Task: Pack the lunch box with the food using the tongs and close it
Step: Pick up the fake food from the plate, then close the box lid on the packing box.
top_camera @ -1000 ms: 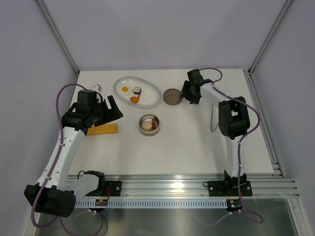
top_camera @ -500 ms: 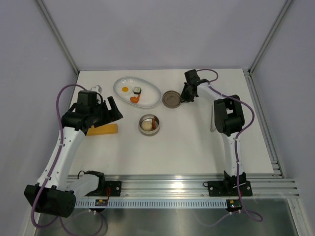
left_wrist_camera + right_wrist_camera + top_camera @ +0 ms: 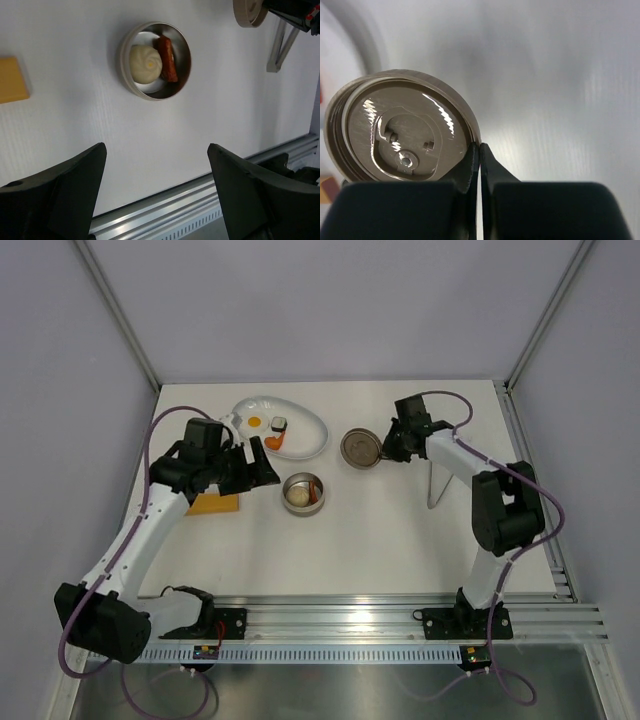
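Note:
The lunch box (image 3: 303,493) is a round steel tin at the table's middle, holding a beige ball (image 3: 145,62) and a reddish sausage (image 3: 168,59). Its lid (image 3: 360,448) is tilted up to the tin's right. My right gripper (image 3: 385,450) is shut on the lid's rim (image 3: 402,132), the fingers pinched together at its edge. A fried egg (image 3: 255,422), a sushi roll (image 3: 280,423) and an orange chunk (image 3: 272,442) lie on the white plate (image 3: 312,426). The tongs (image 3: 432,490) lie beside the right arm. Left of the tin my left gripper (image 3: 262,472) hangs open and empty.
A yellow block (image 3: 215,504) lies on the table under the left arm. The metal rail (image 3: 350,618) runs along the near edge. The tongs (image 3: 280,47) show at the top right of the left wrist view, near the lid (image 3: 248,12).
My right gripper has shut on the lid's rim and tipped it up, shifting it slightly right and nearer. My left arm has swung right, toward the tin.

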Tool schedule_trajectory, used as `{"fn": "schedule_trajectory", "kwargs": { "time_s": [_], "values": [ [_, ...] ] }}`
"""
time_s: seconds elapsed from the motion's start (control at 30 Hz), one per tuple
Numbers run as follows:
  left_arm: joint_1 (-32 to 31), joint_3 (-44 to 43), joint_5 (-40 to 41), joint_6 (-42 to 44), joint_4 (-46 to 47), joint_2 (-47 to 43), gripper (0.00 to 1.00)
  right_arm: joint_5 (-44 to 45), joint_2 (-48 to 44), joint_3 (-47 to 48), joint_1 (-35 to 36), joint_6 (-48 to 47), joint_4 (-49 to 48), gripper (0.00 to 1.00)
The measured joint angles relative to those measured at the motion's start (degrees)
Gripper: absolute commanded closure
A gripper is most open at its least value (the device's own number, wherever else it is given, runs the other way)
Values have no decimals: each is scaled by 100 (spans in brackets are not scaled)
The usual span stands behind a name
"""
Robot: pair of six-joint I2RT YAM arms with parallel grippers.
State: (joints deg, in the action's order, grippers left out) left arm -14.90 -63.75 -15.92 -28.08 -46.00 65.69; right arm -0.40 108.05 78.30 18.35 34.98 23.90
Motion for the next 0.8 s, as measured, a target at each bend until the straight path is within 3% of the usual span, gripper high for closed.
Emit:
{"fn": "schedule_trajectory", "kwargs": {
  "time_s": [0.3,0.6,0.8],
  "values": [
    [-815,-125,-859,-807,1259,933,12,-866,-1449,-1279,164,348,-846,100],
    [-1008,-186,-1270,-1499,2577,1440,11,-1272,-1781,-1353,393,437,-946,100],
    [-1049,-245,-1480,-1729,3141,1930,17,-1443,-2015,-1390,424,459,-955,100]
  ]
}}
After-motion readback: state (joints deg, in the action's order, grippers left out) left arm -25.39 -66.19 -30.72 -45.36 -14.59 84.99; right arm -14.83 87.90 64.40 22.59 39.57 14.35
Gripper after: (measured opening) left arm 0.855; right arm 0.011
